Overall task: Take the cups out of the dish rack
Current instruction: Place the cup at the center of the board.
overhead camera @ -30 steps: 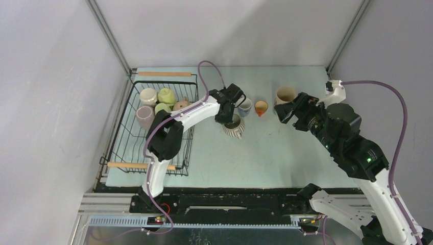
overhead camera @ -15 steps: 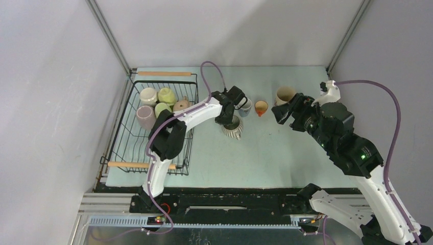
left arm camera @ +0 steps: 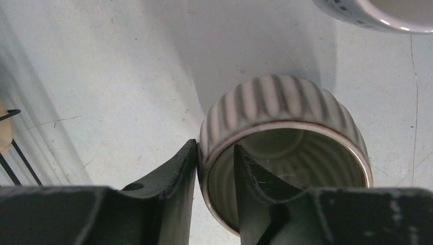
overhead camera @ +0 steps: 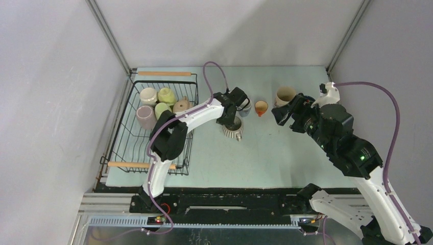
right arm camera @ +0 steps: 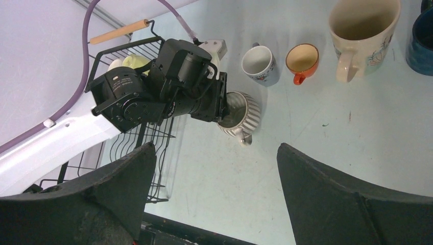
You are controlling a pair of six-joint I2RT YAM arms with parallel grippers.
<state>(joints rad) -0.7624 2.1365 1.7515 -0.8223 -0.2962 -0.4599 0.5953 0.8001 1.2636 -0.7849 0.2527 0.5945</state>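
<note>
Ribbed mug (left arm camera: 286, 102) upright on table (overhead camera: 286, 153), at 3 o'clock from the rack (overhead camera: 164, 74).
Left gripper (left arm camera: 214, 150) straddles its rim, fingers (left arm camera: 173, 173) narrowly parted, inner one off the wall. Right gripper (right arm camera: 214, 147) hangs wide, holding nothing. Five cups (overhead camera: 166, 95) sit at the rack's 12 o'clock end.

Dark vertical stripes are noted on the ribbed cream mug (left arm camera: 286, 109), set against a pale blue-green table (overhead camera: 286, 148). An orange mug (right arm camera: 301, 57) with cream interior, a white mug (right arm camera: 260, 65) with small dark print, and a dark blue mug (right arm camera: 421, 41) are recorded. The dish rack (overhead camera: 127, 148) is black wire, wooden-handled.
</note>
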